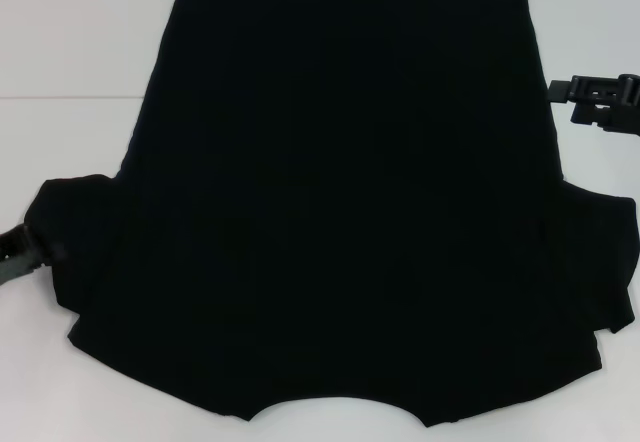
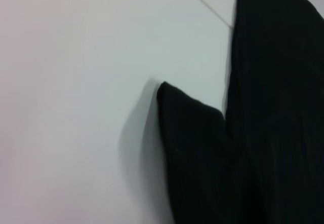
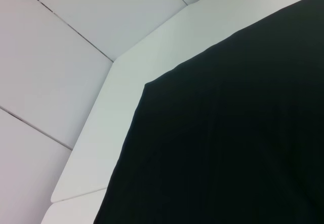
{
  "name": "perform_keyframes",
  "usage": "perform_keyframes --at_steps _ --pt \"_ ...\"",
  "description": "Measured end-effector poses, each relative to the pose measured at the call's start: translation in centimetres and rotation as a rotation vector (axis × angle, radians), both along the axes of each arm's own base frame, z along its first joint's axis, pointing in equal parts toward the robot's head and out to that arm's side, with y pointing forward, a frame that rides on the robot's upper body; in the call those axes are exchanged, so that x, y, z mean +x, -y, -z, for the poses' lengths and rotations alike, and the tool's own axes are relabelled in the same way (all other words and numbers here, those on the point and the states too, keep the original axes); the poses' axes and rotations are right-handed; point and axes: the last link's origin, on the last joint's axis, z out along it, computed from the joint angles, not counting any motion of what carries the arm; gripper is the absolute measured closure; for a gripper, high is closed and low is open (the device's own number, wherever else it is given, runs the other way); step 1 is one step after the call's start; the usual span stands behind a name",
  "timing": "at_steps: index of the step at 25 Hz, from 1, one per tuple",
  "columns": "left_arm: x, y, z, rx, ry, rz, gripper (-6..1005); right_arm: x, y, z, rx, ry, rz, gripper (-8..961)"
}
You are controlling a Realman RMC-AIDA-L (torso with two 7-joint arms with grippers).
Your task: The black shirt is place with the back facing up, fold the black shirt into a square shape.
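The black shirt [image 1: 340, 202] lies spread flat on the white worktop [image 1: 70, 32], collar nearest the robot, hem at the far edge, both short sleeves out to the sides. It covers most of the surface and shows no lettering, so the plain side is up. No fold looks made yet; the step in hand appears to be the first one, taking a side of the shirt to bring it inward. At the near left, the left gripper [image 1: 18, 254] sits right at the tip of the left sleeve, and whether it has closed on the cloth cannot be told. That sleeve's end stands raised a little off the worktop in the left wrist view. Farther off on the right, the right gripper [image 1: 600, 102] hangs just beside the shirt's side edge, and it is open. The next move likely calls for a firm hold on the cloth. Beyond the worktop's far corner, pale panels with thin seams show.
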Motion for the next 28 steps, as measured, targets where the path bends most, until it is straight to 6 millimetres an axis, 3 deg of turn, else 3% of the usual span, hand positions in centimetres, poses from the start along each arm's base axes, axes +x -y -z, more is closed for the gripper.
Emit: perform_keyframes --at_steps 2,10,14,19,24,28 --pt "0.1 -0.2 -0.4 0.004 -0.010 0.007 992 0.0 0.0 0.0 0.001 -0.002 0.000 239" --pt "-0.3 -0.8 -4.6 0.064 -0.097 -0.007 991 0.1 0.1 -0.6 0.015 -0.022 0.005 238" --pt "-0.3 -0.9 -5.6 0.077 -0.116 -0.016 978 0.2 0.1 -0.7 0.016 -0.022 0.006 238" --pt "0.8 -1.8 -5.9 0.053 -0.127 0.019 962 0.2 0.1 -0.7 0.015 -0.021 0.006 238" --pt "3.6 -2.5 -5.3 -0.058 -0.079 0.100 947 0.2 0.1 -0.7 0.014 -0.021 0.004 239" --pt "6.5 -3.4 -3.7 -0.163 -0.047 0.170 934 0.2 0.1 -0.7 0.013 -0.021 0.005 239"
